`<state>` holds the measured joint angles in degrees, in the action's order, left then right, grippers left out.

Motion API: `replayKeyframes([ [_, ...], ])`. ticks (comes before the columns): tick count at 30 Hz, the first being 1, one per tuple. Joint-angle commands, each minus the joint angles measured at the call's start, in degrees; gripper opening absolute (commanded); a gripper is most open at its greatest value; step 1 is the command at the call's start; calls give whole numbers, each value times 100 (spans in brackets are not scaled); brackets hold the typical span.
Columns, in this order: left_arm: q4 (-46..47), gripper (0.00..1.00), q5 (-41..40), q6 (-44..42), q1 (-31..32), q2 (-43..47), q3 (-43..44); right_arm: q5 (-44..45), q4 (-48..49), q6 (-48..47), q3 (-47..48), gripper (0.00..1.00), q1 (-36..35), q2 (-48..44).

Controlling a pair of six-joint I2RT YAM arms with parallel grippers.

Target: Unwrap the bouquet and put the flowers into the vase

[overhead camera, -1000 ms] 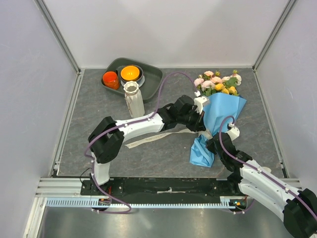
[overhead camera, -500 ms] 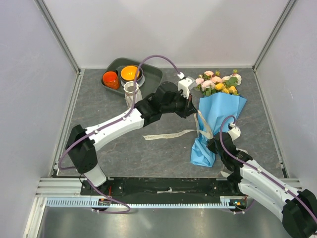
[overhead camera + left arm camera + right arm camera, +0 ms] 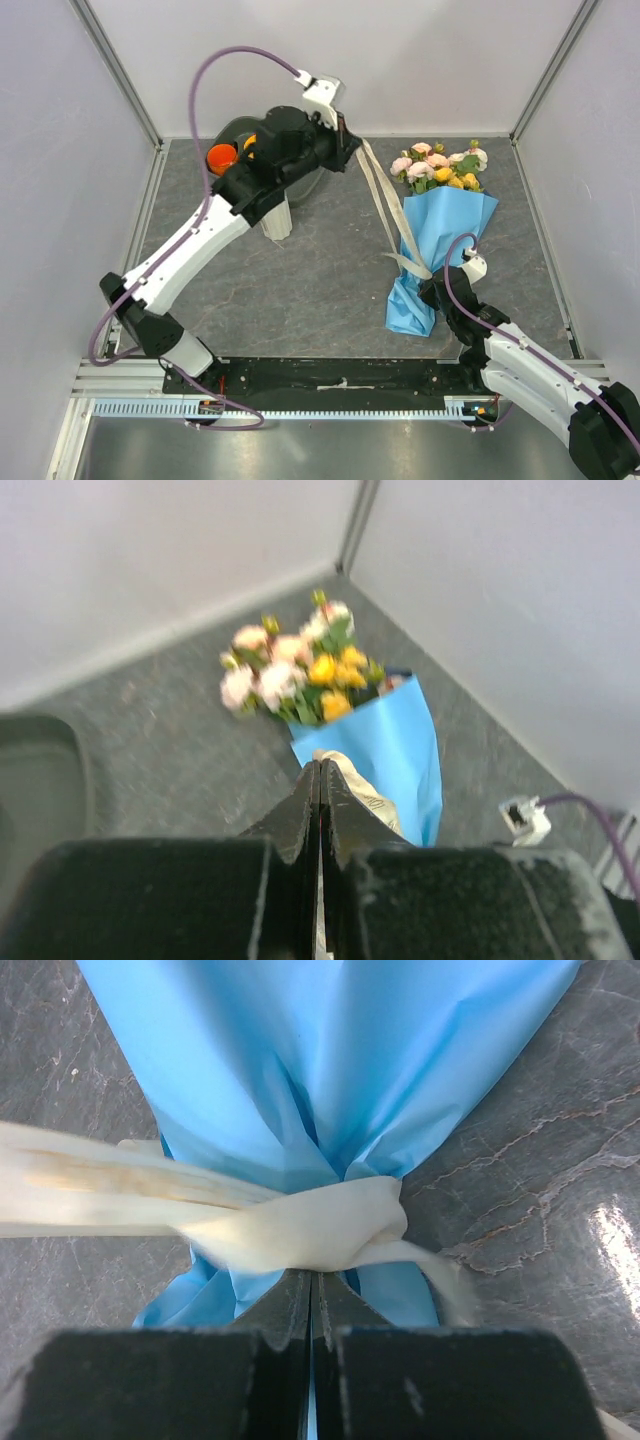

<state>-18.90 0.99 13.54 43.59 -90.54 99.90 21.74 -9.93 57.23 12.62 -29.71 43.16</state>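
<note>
The left gripper (image 3: 353,150), clamped on the ribbon (image 3: 385,205), has swung up and back, drawing it taut from the bouquet (image 3: 447,225), which lies at the right of the table (image 3: 330,290); the right gripper (image 3: 312,1282) is closed on the bouquet's narrow neck; the left arm (image 3: 190,245) hides most of the vase (image 3: 277,226).

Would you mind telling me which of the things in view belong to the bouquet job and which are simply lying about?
Belong to the job: bouquet in blue paper, pinched by the right gripper; its ribbon, clamped in the left gripper; flowers; vase.
Lying about: dark grey tray; orange cup; orange bowl.
</note>
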Motion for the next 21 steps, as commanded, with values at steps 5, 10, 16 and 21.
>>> replayKeyframes([
  [5, 430, 2, -1162, -1343, 9, 1134, 1049, 164, -79, -63, -172, 0, 80, -27],
  [10, -16, 2, -1444, -1749, 9, 1337, 1953, 155, -61, -63, -164, 0, 97, 17],
  [16, -325, 2, -1620, -1881, 9, 1575, 2657, 120, 35, -72, -190, 0, 124, 105],
  [21, -685, 2, -2154, -2294, 9, 1697, 2956, 59, 62, -98, -190, 0, 132, 149],
])
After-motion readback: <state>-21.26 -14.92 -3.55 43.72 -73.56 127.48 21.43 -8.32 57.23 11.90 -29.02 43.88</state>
